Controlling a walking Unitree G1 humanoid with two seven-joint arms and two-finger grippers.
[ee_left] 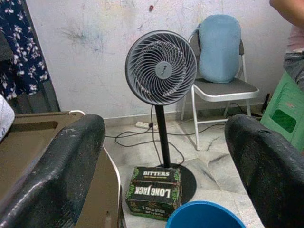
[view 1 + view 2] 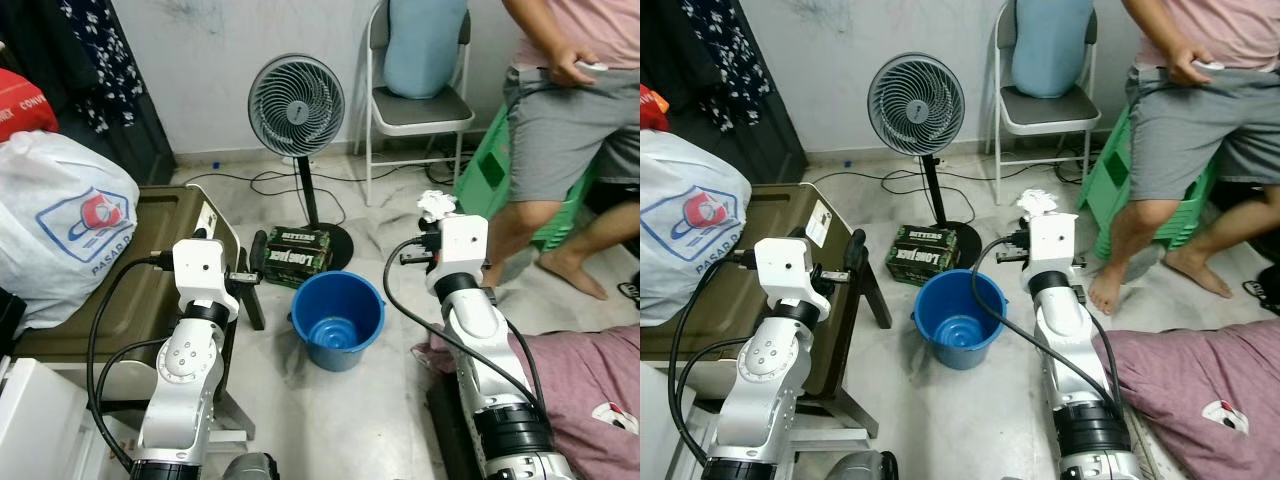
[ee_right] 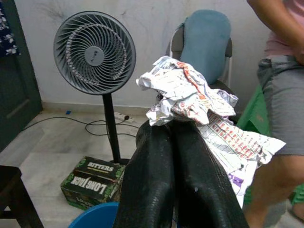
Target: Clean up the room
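right gripper (image 3: 176,124) is pinching crumpled paper (image 3: 190,97) above and just right of the blue bucket (image 2: 338,318)

the fingers are pressing together on the paper wad. left gripper (image 1: 166,156) is hanging left of the bucket with its fingers spread wide – nothing between them. behind the bucket a green carton (image 2: 297,255) is lying by the standing fan (image 2: 297,106); a person (image 2: 570,110) is standing to the far right of the bucket.
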